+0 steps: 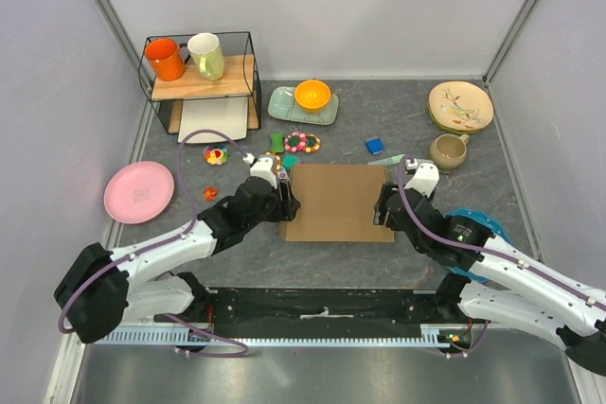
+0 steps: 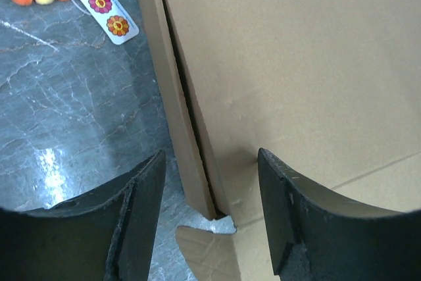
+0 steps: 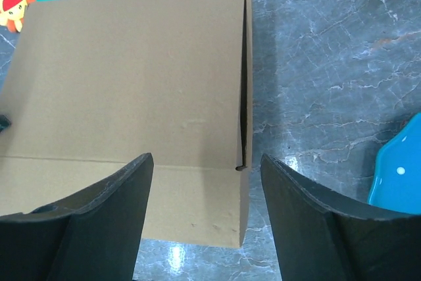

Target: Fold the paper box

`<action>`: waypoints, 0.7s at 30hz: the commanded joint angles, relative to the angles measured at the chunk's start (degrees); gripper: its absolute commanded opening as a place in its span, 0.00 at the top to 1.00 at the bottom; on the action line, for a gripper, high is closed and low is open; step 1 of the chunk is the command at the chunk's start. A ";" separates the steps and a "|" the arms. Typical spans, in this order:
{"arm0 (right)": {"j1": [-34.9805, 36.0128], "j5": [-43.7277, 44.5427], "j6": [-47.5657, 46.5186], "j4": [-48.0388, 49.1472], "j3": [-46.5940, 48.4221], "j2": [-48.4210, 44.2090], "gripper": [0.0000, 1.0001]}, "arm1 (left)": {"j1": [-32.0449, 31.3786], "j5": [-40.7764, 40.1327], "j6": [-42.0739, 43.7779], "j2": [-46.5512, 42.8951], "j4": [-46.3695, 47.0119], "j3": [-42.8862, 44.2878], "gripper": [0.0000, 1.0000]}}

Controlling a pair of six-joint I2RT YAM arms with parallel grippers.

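1. One brown cardboard box (image 1: 339,201) lies flat in the middle of the grey table (image 1: 341,144).
2. Two claws work at it. The left claw (image 2: 210,159) is at the box's 9 o'clock edge, jaws spread and gripping nothing. They straddle the side wall, one jaw over the table and one over the box top.
3. The right claw (image 3: 207,159) is at the 3 o'clock edge, also spread wide and gripping nothing, with the box's right edge between its jaws.
4. There are three mugs. The orange mug (image 1: 166,59) and the cream mug (image 1: 207,56) sit on one rack (image 1: 189,89) at 10 o'clock. The beige mug (image 1: 447,151) stands at 2 o'clock, near one patterned plate (image 1: 460,106).
5. One pink plate (image 1: 139,192) lies at 9 o'clock.
6. One orange bowl (image 1: 312,95) sits on one green tray (image 1: 282,104) at 12 o'clock.
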 commanded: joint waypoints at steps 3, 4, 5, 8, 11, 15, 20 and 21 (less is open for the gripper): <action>-0.15 -1.21 -1.03 -3.20 -0.27 3.29 0.25 | 0.59 2.04 2.40 4.06 0.56 4.63 0.35; -0.06 -2.19 -0.94 -3.38 -0.62 4.53 0.26 | 0.67 2.21 2.40 4.33 0.56 4.72 0.35; 0.03 -3.76 -1.29 -3.12 -0.97 5.59 0.26 | 0.67 2.48 2.40 4.94 0.65 4.64 0.35; -0.15 -6.41 -0.42 -2.67 -1.51 9.98 0.26 | 0.67 2.92 2.49 6.43 1.00 4.55 0.35; -0.15 -8.70 0.11 -4.68 -0.46 14.47 0.27 | 0.76 3.01 2.58 7.84 1.09 4.72 0.36; -0.15 -9.05 0.55 -5.40 -0.01 15.09 0.27 | 1.20 2.30 2.75 8.46 1.09 5.34 0.36; -0.24 -9.93 2.22 -4.18 -1.24 18.95 0.27 | 2.34 2.13 2.75 8.90 -0.05 6.57 0.36; -0.15 -10.11 3.09 -3.47 -1.85 17.83 0.28 | 2.43 2.13 2.75 8.64 -0.05 6.66 0.36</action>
